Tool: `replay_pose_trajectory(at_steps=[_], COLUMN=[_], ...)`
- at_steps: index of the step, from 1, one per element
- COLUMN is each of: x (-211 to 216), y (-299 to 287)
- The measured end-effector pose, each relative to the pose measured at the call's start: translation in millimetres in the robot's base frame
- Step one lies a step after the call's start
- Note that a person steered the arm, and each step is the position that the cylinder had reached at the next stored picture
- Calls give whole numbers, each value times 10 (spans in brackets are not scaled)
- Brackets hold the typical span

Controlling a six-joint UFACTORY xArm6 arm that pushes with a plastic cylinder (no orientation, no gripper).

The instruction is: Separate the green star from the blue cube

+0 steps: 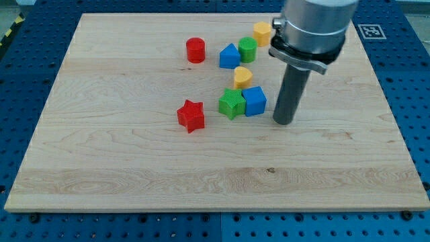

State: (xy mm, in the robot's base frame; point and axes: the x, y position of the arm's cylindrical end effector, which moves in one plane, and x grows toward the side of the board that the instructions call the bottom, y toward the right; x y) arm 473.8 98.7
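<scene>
The green star [231, 104] lies near the middle of the wooden board [134, 168], touching the blue cube [254, 101] on its right side. My tip [284, 122] rests on the board just to the right of the blue cube, a small gap apart from it. The dark rod rises from the tip to the grey arm at the view's top.
A red star [191, 115] lies left of the green star. A yellow block [242, 76] sits just above the pair. Farther up are a blue triangular block [230, 56], a green cylinder [247, 50], a red cylinder [195, 50] and a yellow block [262, 32].
</scene>
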Motion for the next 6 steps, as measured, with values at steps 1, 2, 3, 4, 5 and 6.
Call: replay_pose_trajectory(at_steps=[1,2,3,4,5,6], x=[-51,-131,-264,-264,-264,-283], y=[-332,-635,-752,-523,-107,-97])
